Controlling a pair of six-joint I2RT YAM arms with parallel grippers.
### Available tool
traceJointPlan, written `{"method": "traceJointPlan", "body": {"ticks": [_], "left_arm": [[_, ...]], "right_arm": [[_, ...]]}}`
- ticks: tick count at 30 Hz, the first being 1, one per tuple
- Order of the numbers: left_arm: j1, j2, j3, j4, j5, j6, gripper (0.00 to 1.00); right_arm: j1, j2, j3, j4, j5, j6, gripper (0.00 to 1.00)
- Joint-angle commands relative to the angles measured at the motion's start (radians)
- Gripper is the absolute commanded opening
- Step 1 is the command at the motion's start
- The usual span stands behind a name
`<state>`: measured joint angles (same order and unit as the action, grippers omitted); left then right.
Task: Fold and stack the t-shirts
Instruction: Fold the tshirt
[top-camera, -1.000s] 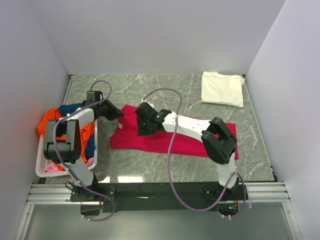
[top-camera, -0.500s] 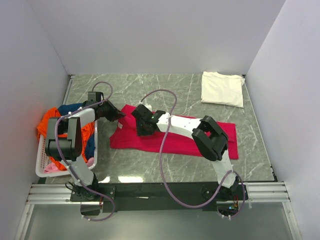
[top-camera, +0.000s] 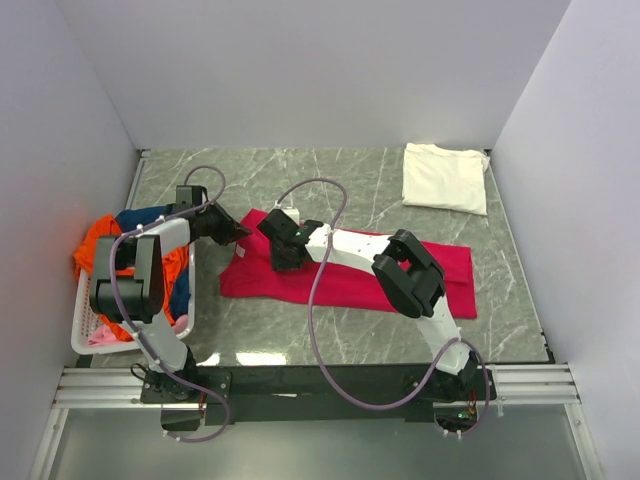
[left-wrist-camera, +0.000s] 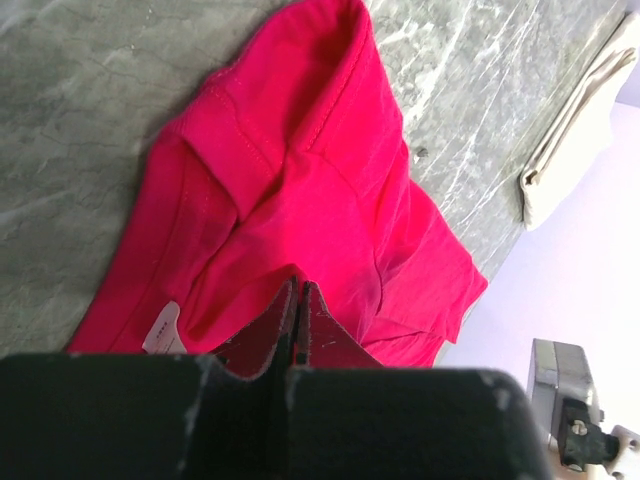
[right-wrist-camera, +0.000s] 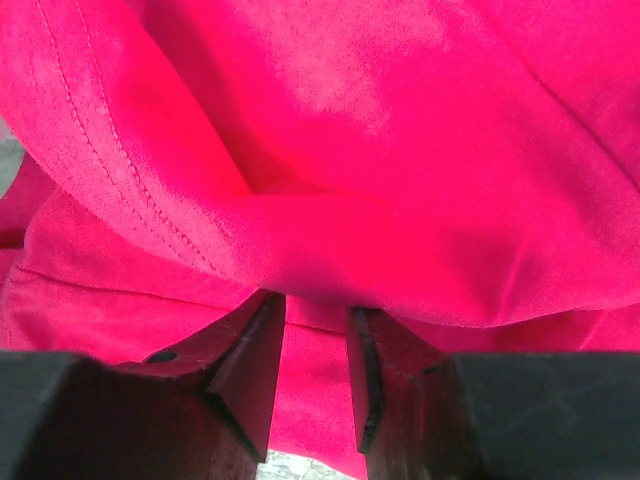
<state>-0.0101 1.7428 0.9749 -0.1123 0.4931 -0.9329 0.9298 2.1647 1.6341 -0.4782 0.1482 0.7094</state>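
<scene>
Right claw (right-wrist-camera: 313, 305) straddles crimson t-shirt (right-wrist-camera: 400, 150) fold.

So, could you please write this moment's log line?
left claw: shut at crimson t-shirt | right claw: open on it | cream t-shirt: folded

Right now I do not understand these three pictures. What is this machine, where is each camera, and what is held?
These are two robot arms, left and right, at a table. One picture looks down from above; the close-ups come from wrist cameras. A red shirt lies spread out, a folded white shirt at the far right, a basket of clothes at the left. The left gripper is shut at the red shirt's edge, perhaps pinching it; the right gripper is open at a fold of it.
</scene>
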Motion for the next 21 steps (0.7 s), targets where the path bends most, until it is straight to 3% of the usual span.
{"method": "traceJointPlan", "body": {"ticks": [1,16,21], "left_arm": [[0.001,-0.052,-0.01,0.03,0.018,0.005,0.0],[0.001,-0.066,-0.022,0.02,0.013,0.013,0.0],[0.001,-0.084,-0.024,-0.007,-0.004,0.029,0.0]], "right_arm": [[0.004,0.011,0.036,-0.008,0.054,0.002,0.35],[0.001,-0.04,-0.003,0.007,0.039,-0.025,0.0],[-0.009,-0.086,-0.002,0.0,0.019,-0.041,0.0]]}}
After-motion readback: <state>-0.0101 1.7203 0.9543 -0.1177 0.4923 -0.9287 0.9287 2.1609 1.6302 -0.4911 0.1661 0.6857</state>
